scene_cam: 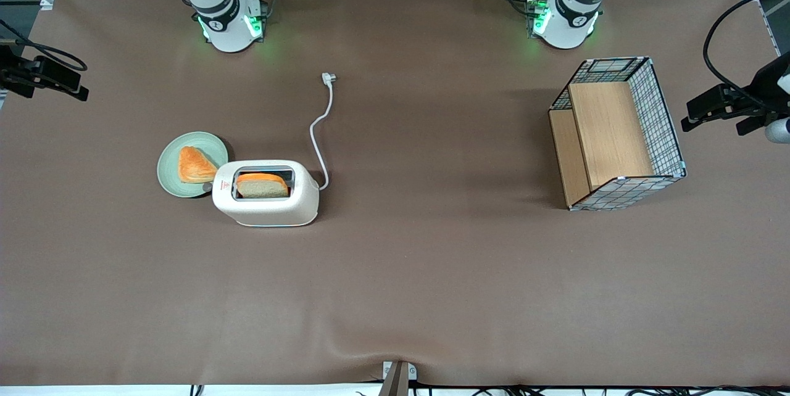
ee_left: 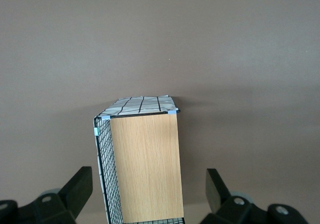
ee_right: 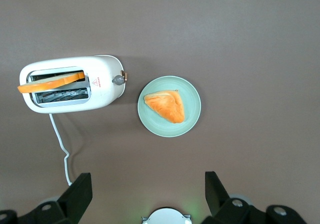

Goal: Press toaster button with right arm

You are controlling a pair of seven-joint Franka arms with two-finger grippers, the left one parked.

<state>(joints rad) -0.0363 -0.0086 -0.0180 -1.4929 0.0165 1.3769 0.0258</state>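
Note:
The cream-white toaster (scene_cam: 266,213) stands on the brown table with a slice of bread (scene_cam: 262,185) in one slot. In the right wrist view the toaster (ee_right: 106,94) shows from above, with the small grey toaster button (ee_right: 118,79) on its narrow end by the red logo, facing the plate. My right arm's gripper (ee_right: 146,194) hangs high above the table, well clear of the toaster. It is open wide and empty. The gripper shows at the left edge of the front view.
A pale green plate (scene_cam: 167,175) with a triangular pastry (scene_cam: 195,165) sits beside the toaster's button end; it also shows in the right wrist view (ee_right: 193,120). The white cord (scene_cam: 316,131) trails away from the front camera. A wire basket with wooden shelves (scene_cam: 617,134) stands toward the parked arm's end.

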